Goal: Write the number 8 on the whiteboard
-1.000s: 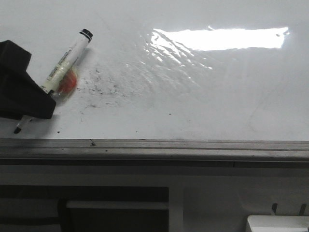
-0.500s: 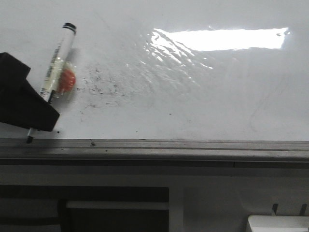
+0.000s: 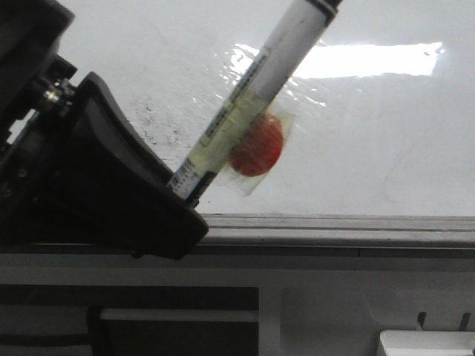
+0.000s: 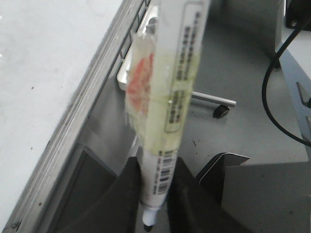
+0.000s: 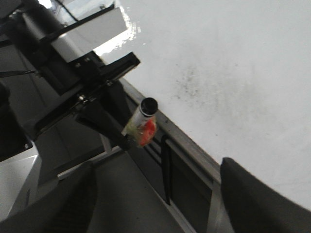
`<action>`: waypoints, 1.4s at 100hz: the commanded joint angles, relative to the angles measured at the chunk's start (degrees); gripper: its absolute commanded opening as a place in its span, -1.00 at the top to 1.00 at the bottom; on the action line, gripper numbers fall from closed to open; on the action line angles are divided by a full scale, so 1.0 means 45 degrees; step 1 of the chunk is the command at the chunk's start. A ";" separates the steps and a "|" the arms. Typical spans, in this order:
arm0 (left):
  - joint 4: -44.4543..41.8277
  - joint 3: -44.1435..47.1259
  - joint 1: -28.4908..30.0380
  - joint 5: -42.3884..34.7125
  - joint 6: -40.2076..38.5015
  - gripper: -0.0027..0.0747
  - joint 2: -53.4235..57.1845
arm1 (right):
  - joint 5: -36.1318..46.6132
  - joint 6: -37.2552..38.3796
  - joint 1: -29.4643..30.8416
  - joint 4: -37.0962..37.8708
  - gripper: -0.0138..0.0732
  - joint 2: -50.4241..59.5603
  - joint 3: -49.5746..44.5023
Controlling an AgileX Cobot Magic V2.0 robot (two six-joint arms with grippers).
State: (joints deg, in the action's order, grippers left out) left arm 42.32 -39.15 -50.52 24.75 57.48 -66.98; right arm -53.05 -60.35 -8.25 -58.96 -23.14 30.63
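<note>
My left gripper [image 3: 178,204] fills the left of the front view, shut on a white marker [image 3: 252,89] with yellowish tape and a red dot [image 3: 257,148] on its barrel. The marker slants up to the right, above the grey rail [image 3: 334,230] at the near edge of the whiteboard [image 3: 371,148]. In the left wrist view the black fingers [image 4: 189,194] clamp the marker [image 4: 175,97] near its dark tip [image 4: 147,224], off the whiteboard [image 4: 39,58]. My right gripper [image 5: 160,213] stands wide open, holding nothing, beside the whiteboard [image 5: 233,58]. No number 8 shows on the board.
Faint black smudge specks [image 3: 159,126] dot the board's left part, and bright glare [image 3: 364,59] lies across its top. A white box corner [image 3: 427,343] sits low at the right. Below the board are a black cable [image 4: 272,97] and a caster wheel [image 4: 221,111].
My left gripper has come away from the board's left edge toward the camera with the marker. It now looms large over the rail, the marker tip off the surface.
</note>
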 commanded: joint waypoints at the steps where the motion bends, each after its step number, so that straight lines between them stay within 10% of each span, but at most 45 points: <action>1: 0.0349 -0.0561 -0.0211 -0.0775 0.0050 0.98 0.0177 | 0.0444 -0.0877 -0.0554 -0.1128 -0.40 -0.0994 0.0634; 102: 0.1192 -0.1071 -0.0232 0.0525 0.1805 0.98 0.1520 | 0.3095 -0.4814 -0.6164 -0.4760 -0.39 -0.7521 0.2234; 140: 0.1916 -0.1071 -0.0232 0.0987 0.2000 0.93 0.1520 | 0.3232 -0.4814 -0.6435 -0.4864 0.85 -0.7922 0.2234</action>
State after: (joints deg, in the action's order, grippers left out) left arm 48.86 -42.05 -51.13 30.35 65.67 -61.22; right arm -38.31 -81.86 -37.04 -76.86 -59.24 38.72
